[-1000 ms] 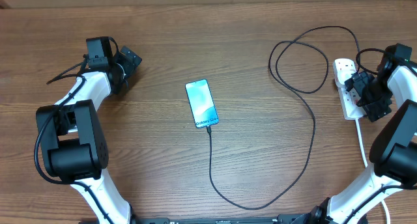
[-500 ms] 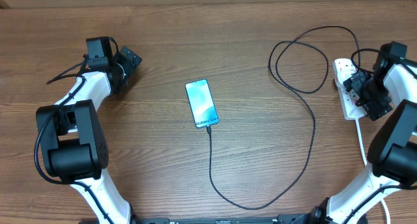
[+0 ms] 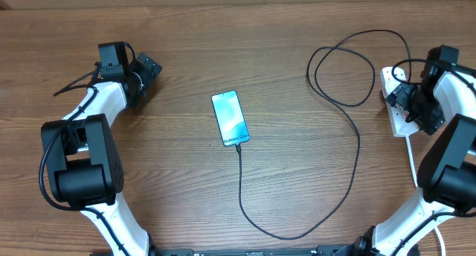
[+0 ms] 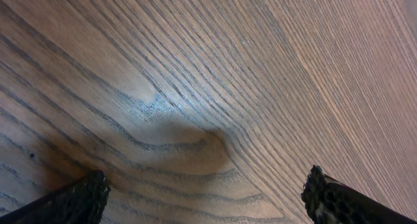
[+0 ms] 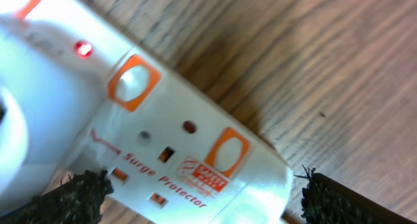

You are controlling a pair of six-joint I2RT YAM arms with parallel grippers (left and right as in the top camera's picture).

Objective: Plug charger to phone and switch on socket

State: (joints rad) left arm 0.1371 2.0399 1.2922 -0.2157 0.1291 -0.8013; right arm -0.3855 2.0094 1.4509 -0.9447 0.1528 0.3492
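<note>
The wooden counter [image 3: 186, 204] carries everything; the left arm [image 3: 104, 100] sits far left, jaws released over bare wood; the right arm [image 3: 446, 92] hovers over the socket [image 3: 388, 79] at the right edge, jaws released, grasping nothing; the phone [image 3: 230, 118] lies mid-counter, screen up; the charger [image 3: 358, 141] loops from the phone's lower end to the socket, apparently plugged in at both; a small red light [image 5: 83, 49] glows on the socket.
</note>
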